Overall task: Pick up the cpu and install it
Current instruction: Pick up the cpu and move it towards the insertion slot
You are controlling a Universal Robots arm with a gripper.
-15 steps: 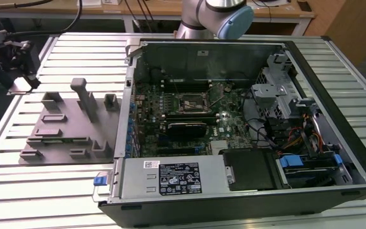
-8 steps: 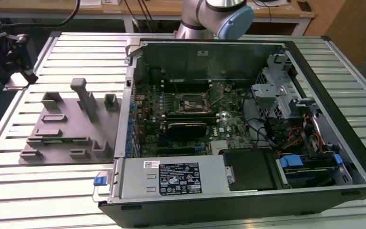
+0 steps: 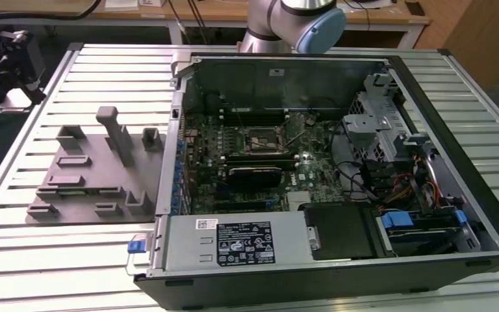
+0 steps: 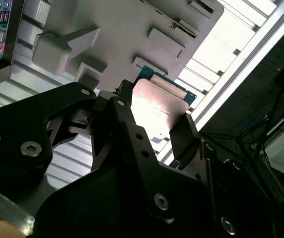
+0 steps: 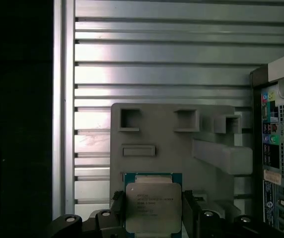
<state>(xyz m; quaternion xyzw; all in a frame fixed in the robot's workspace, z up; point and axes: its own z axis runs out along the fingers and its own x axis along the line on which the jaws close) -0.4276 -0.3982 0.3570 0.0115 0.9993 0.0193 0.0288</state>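
A robotics lab: slatted aluminium bench (image 3: 102, 71) under an opened computer case (image 3: 275, 77), robot arm (image 3: 275, 29) and wooden desks (image 3: 206, 13) behind it.

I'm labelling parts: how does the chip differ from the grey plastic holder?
The chip is small, flat, shiny metal with a green edge; the holder is far larger, dull grey plastic with raised blocks and recesses. The chip sits in the claw; the holder lies on the slatted table. Both have square corners.

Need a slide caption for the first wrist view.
The hand grips the cpu over the grey fixture on the slatted table, case alongside.
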